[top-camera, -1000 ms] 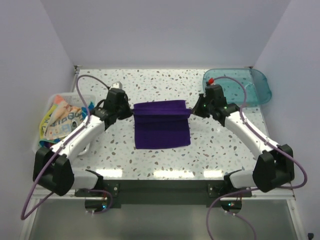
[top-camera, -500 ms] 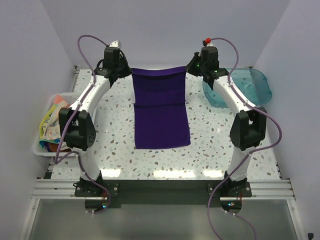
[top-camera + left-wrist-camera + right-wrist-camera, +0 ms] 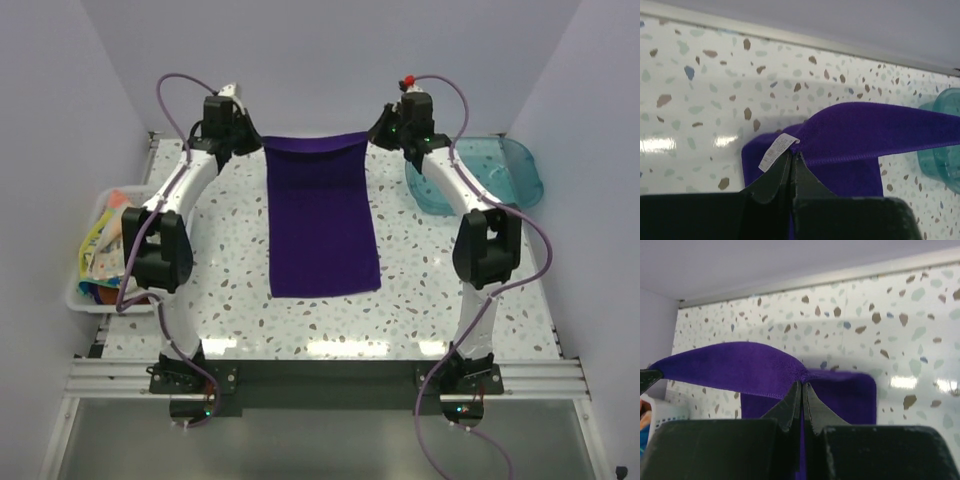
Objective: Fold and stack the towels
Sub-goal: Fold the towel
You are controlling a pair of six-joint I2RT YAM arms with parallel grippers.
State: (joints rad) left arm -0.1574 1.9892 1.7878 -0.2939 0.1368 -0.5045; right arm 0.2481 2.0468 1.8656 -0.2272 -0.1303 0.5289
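The purple towel (image 3: 320,215) sits in the centre of the top view. Its near part lies flat on the worktop (image 3: 230,270), and its far edge is lifted and stretched between my two arms in the upper middle of the frame. My left pincer (image 3: 791,156) is clenched on the far-left corner, right at the white care label (image 3: 778,151). My right pincer (image 3: 801,386) is clenched on the far-right corner.

Both bites look shallow to me, just a pinch of hem at the tips. If I spread the arms further or pull hard, I'd expect one corner to slip free and the raised edge to collapse. If the two arms travel at different speeds, the fold will likely land skewed. Nothing pins the near edge, so a fast sweep could drag the whole cloth along the worktop instead of folding it.

Further out, my right arm stands near the teal bin (image 3: 520,175) at upper right and could clip it. The white basket (image 3: 72,285) at the left edge holds more towels (image 3: 110,245), well apart from the purple one.
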